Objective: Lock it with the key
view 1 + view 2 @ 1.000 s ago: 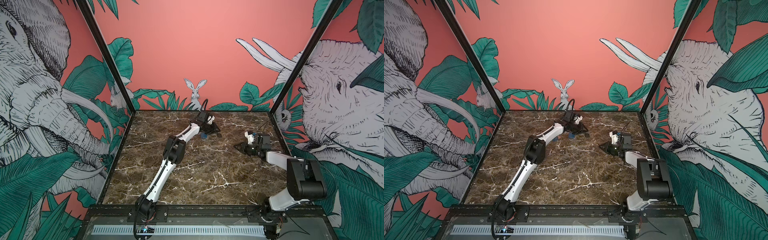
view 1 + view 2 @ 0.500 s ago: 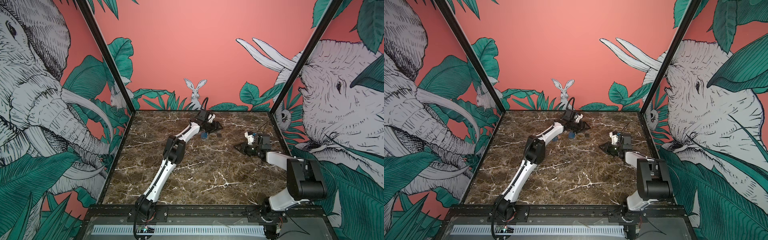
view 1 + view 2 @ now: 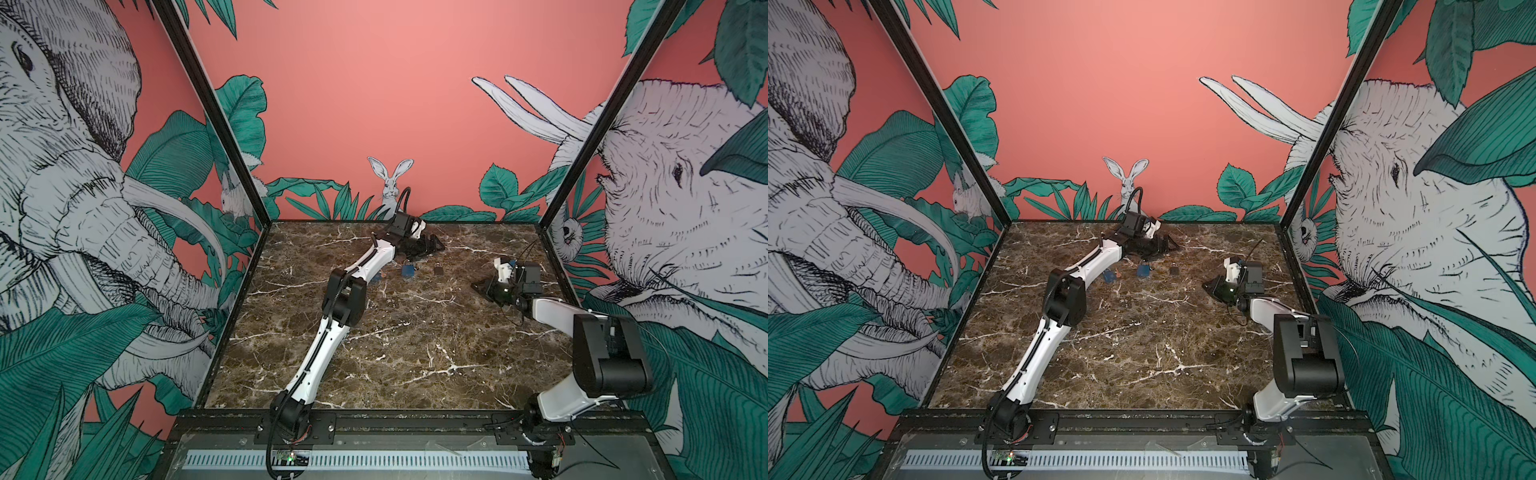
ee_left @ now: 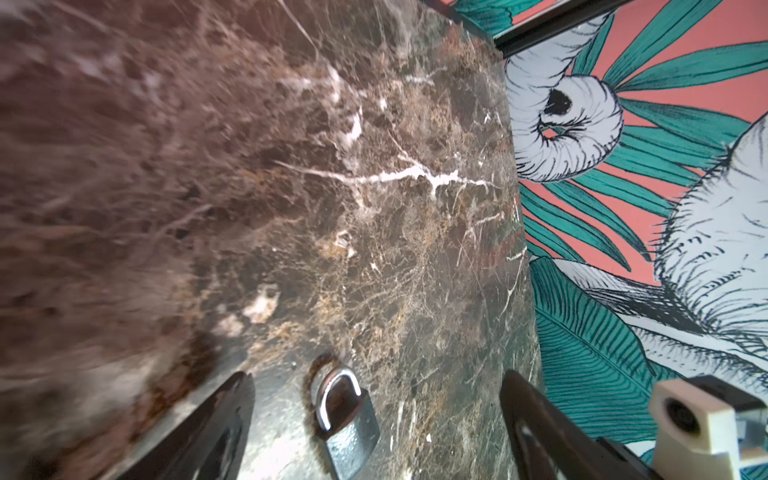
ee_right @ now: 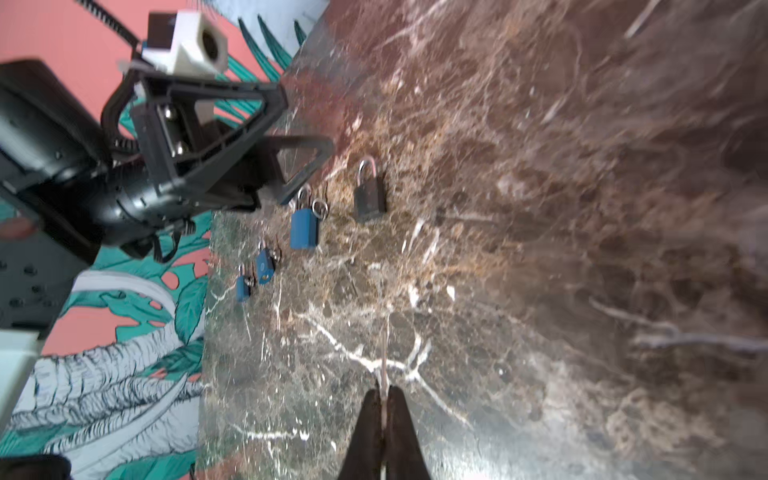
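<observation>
grey padlock (image 4: pixel 348 419) lies untouched; left hand (image 4: pixel 376 376) has opened wide.

Table (image 4: pixel 374 208): glossy brown marble w/ white veins. Grey padlock (image 4: pixel 353 432): metal, shiny shackle. Blue padlock (image 5: pixel 304 228): matt body.

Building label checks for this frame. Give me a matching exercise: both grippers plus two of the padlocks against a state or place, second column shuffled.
Column one
1. left gripper
2. right gripper
3. grey padlock
4. largest blue padlock

Column two
A. second from the right in the padlock row, in both top views
B. jaws shut
C. rightmost padlock in both top views
D. jaws wide open

Pairs: 1-D, 2-B, 3-C, 4-A
</observation>
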`<state>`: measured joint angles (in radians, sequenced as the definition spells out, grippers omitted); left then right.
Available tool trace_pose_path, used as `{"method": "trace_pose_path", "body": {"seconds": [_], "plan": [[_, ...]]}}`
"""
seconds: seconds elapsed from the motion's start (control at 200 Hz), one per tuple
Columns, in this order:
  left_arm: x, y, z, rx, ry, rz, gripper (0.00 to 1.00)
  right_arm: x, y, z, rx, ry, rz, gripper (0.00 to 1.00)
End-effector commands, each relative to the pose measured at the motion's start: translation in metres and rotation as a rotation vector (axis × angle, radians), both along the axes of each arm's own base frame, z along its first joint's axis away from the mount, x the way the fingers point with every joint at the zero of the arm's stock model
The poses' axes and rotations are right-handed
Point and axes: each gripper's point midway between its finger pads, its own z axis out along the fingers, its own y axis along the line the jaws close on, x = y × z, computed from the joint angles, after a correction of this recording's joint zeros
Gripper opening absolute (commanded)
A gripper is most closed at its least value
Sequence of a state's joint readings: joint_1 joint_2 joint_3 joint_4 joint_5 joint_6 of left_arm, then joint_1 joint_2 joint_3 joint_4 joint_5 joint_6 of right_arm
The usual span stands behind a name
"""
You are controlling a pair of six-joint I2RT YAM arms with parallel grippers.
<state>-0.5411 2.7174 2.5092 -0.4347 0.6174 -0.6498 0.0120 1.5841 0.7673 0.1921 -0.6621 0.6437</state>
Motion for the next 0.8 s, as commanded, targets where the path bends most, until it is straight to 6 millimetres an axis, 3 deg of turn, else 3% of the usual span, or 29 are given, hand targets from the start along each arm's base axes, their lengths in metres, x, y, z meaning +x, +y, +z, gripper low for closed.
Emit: {"method": "trace_pose_path", "body": {"seconds": [0.0,0.065,0.42,0.795], "plan": [[-0.001,0.005,0.084,-0.048,-0.129,-0.008,0.93,0.021,-0.014,0.011,-0.037,-0.037,-0.083,0.0],[-0.003,0.006,0.096,-0.05,-0.154,-0.014,0.99,0.025,-0.018,0.014,-0.06,-0.035,-0.097,0.0],[-0.008,0.041,0.156,0.046,-0.301,0.024,0.99,0.035,-0.021,0.056,-0.222,-0.127,-0.023,0.0],[-0.044,0.123,0.186,0.196,-0.373,0.15,0.99,0.045,-0.007,0.113,-0.467,-0.344,0.103,0.0]]}}
